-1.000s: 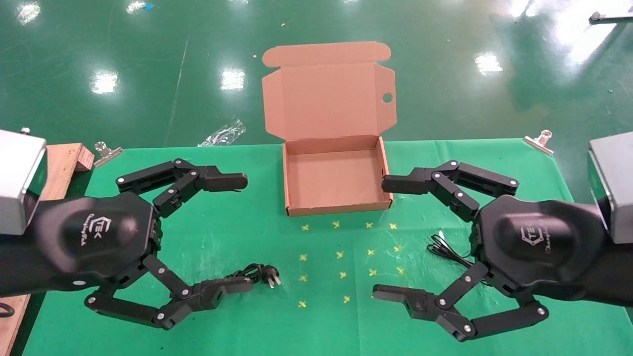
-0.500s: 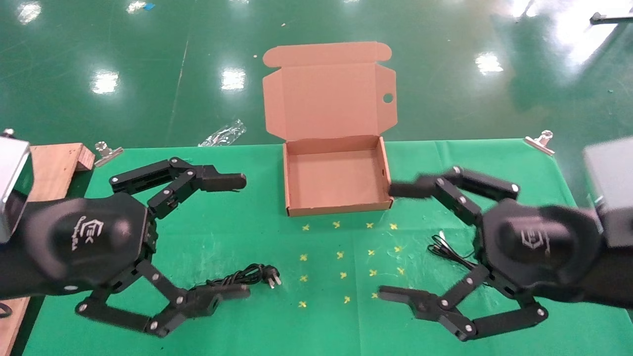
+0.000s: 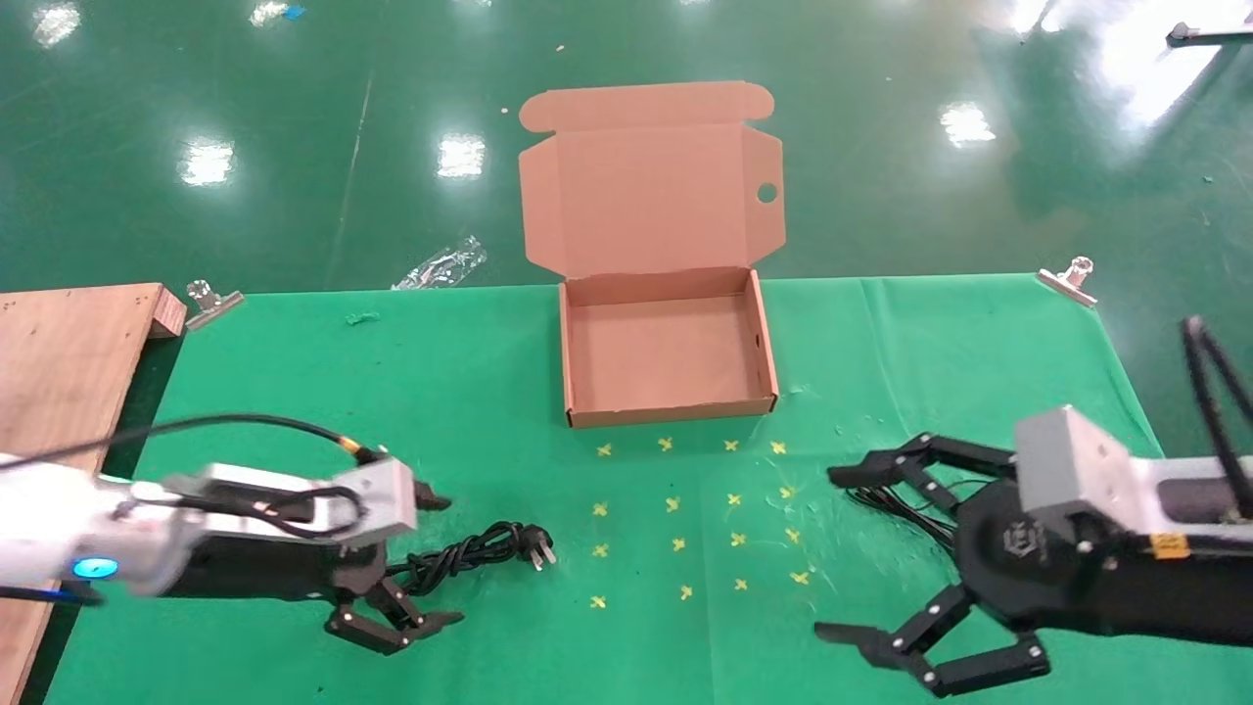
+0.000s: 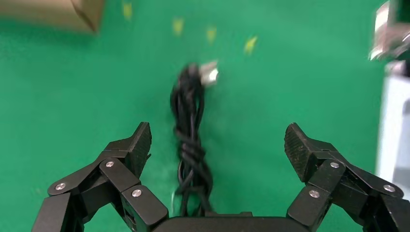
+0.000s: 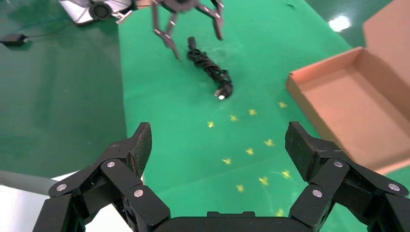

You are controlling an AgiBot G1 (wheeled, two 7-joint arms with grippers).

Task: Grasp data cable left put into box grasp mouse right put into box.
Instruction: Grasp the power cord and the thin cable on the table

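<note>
Hovering low at the near left of the green cloth (image 3: 470, 392), left gripper (image 3: 421, 563) with jaws spread wide and holding nothing — one fingertip on each side of the coiled end of the data cable (image 3: 468, 549), not touching it. Seen from the left wrist: same black bundle (image 4: 191, 145) lying straight out between the open fingers (image 4: 133, 150), silvery plug pointing away.

Poised at the near right, right gripper (image 3: 847, 558) — likewise spread and empty — well above the cloth. Trailing from behind it, a thin black cord (image 3: 896, 504); mouse body itself hidden, so its exact spot cannot be told. From the right wrist: open fingers (image 5: 135, 147) framing yellow cross marks (image 5: 249, 151), with the cable (image 5: 211, 72) and the left gripper (image 5: 191, 21) beyond.

Scattered mid-cloth between the two arms, yellow crosses (image 3: 673, 504). Sitting past them at centre, well apart from both grippers, the box (image 3: 759, 323) — tray bare, lid up. Fixed at the far corners, metal clips (image 3: 210, 301); alongside the left edge, a wooden board (image 3: 69, 362).
</note>
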